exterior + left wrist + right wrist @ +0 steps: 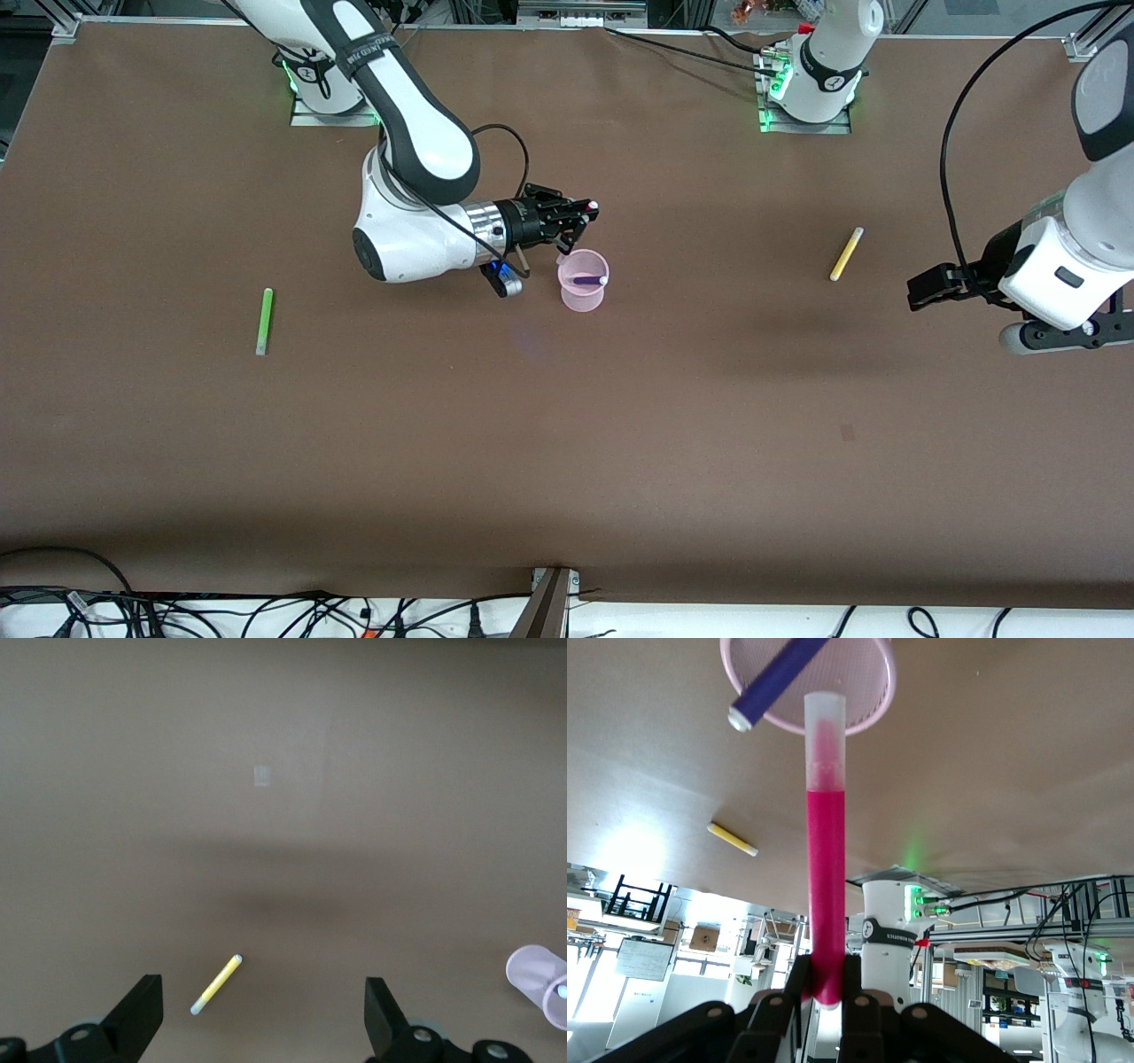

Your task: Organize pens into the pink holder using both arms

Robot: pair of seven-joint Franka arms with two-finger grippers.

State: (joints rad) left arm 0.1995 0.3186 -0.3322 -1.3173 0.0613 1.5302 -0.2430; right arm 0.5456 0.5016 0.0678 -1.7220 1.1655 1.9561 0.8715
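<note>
Magenta-pink, thin and stick-like with a pale translucent tip, the plastic pen [827, 859] is pinched at one end in the right pincer [580, 215], which is clenched on it just over the rim of the small translucent pale-pink plastic cup holder [584, 282]. The step in hand looks like dropping this pen in. To do it well, bring the pale tip squarely over the cup's mouth, tilt the pen toward upright, and let go only when the tip is inside the rim, since the cup looks light and could tip if nudged. A dark purple pen [588, 281] already lies slanted inside the cup, so aim for the free part of the opening.

The green pen [264, 321] lies flat on the brown surface [567, 443], well apart from the cup toward the right arm's end. The yellow pen [846, 253] lies flat toward the left arm's end. The left pincer [264, 1014] waits over the surface near it, released and wide.
</note>
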